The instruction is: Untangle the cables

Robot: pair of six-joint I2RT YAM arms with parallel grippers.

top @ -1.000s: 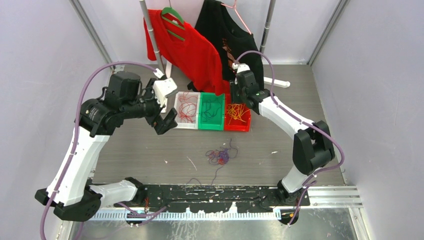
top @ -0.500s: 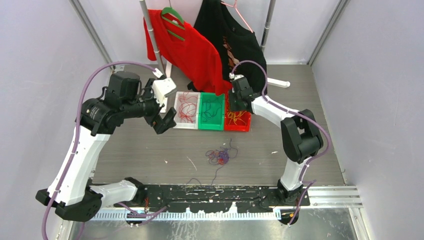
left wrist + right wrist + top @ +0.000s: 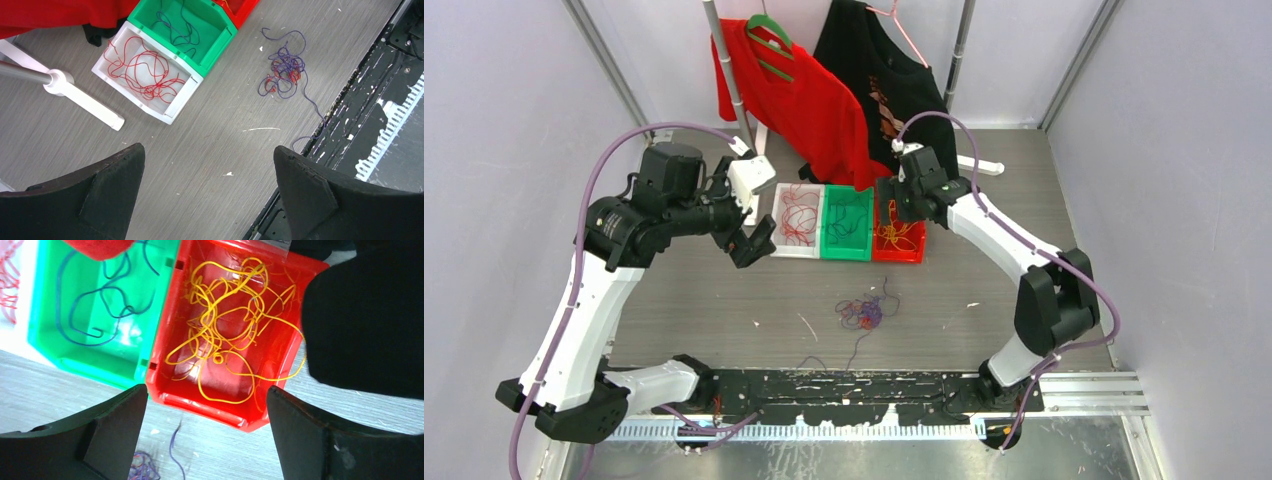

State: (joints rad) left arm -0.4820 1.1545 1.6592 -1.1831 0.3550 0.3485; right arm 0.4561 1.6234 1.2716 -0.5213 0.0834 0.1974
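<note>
Both wide, empty: left jaws, right jaws. Right jaws hang over red bin of yellow cables. Loose cable tangle lies on counter, nearward of bins, between arms; purple tail trails toward bases. Right arm looks marginally closer.

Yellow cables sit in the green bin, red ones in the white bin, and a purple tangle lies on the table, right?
No: the yellow cables sit in the red bin, as the right wrist view shows. The rest holds.
</note>
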